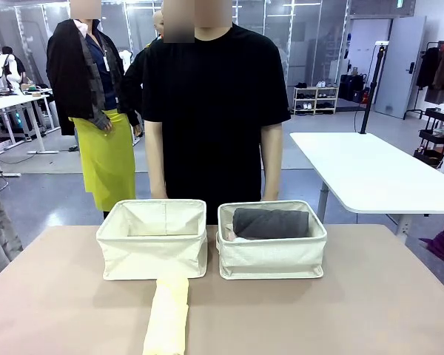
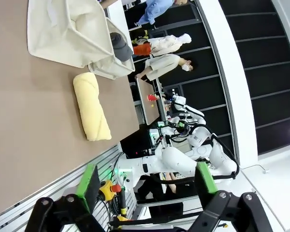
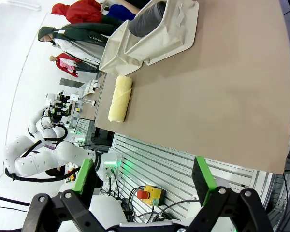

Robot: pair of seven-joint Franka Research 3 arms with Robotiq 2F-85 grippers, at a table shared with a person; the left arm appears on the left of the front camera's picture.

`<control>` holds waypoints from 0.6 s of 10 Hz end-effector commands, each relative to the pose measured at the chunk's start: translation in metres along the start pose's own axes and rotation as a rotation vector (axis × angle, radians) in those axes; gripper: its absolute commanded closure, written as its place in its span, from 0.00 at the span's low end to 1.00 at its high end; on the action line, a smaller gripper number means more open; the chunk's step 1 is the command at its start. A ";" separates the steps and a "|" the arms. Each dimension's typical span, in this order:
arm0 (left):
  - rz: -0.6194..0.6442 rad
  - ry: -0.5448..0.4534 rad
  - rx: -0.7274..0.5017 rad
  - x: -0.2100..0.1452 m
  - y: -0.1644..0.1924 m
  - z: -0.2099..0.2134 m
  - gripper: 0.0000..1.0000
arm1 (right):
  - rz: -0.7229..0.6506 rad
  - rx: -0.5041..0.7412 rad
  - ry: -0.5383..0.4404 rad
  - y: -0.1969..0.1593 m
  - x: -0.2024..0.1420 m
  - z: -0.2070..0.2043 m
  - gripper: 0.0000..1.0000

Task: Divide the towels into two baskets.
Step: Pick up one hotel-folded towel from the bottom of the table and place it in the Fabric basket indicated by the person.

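Two cream baskets stand side by side at the table's far side. The left basket [image 1: 154, 238] looks empty. In the right basket [image 1: 272, 249] a dark grey towel [image 1: 271, 222] lies across the top, with a pale bit of another towel [image 1: 226, 237] at its left end. A pale yellow towel [image 1: 168, 316] lies lengthwise on the table in front of the left basket, reaching the near edge; it is also seen as the yellow roll [image 2: 91, 106] and the yellow roll [image 3: 120, 98]. My left gripper [image 2: 144, 182] and right gripper [image 3: 142, 180] are open, back off the table's near edge, holding nothing.
A person in a black T-shirt [image 1: 213, 103] stands right behind the baskets, arms down. The brown tabletop [image 1: 370, 303] has free room to the right and left of the yellow towel. A white table [image 1: 370, 174] stands beyond on the right.
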State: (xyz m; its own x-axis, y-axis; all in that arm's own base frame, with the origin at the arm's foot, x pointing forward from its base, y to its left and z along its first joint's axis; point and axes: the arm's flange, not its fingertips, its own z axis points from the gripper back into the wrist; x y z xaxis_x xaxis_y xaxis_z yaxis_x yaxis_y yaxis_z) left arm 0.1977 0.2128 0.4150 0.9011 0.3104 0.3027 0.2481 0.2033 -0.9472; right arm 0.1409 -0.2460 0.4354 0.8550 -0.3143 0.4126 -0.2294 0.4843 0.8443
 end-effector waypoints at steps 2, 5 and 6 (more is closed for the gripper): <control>-0.025 -0.007 -0.016 -0.001 -0.008 0.002 0.00 | 0.016 0.002 -0.014 0.003 -0.003 0.001 0.00; -0.025 -0.007 -0.016 -0.001 -0.008 0.002 0.00 | 0.016 0.002 -0.014 0.003 -0.003 0.001 0.00; -0.025 -0.007 -0.016 -0.001 -0.008 0.002 0.00 | 0.016 0.002 -0.014 0.003 -0.003 0.001 0.00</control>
State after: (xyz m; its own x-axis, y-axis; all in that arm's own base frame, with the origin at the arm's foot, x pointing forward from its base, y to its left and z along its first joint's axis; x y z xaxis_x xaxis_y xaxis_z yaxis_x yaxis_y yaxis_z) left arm 0.1956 0.2119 0.4178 0.9019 0.3075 0.3032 0.2476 0.2070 -0.9465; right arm 0.1409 -0.2460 0.4355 0.8549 -0.3142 0.4129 -0.2296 0.4845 0.8441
